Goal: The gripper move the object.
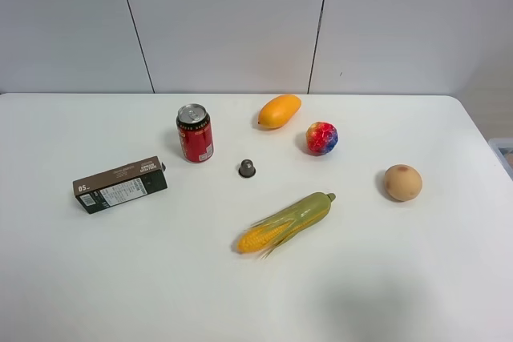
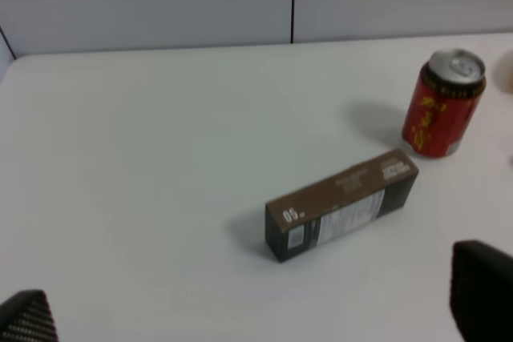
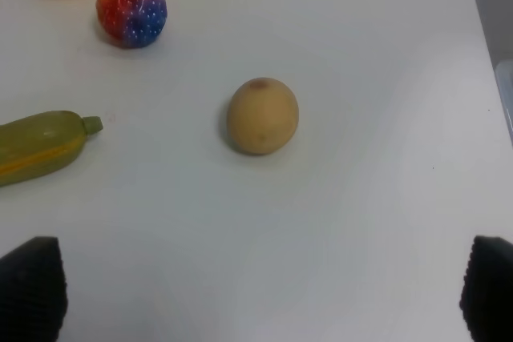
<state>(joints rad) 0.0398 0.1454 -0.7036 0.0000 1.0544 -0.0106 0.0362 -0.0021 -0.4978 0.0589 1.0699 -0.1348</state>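
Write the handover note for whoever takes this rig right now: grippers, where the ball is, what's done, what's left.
Left gripper: open, empty, over the table near the brown box and red can.
Right gripper: open, empty, over the tan round fruit; neither arm shows in the high view.
Rainbow ball: on the table, right of the mango, behind the corn, touching neither. It lies on the right arm's side.
Done: nothing visible; the ball is not gripped.
Left: reach the ball, probably with the right gripper, close on it, move it.
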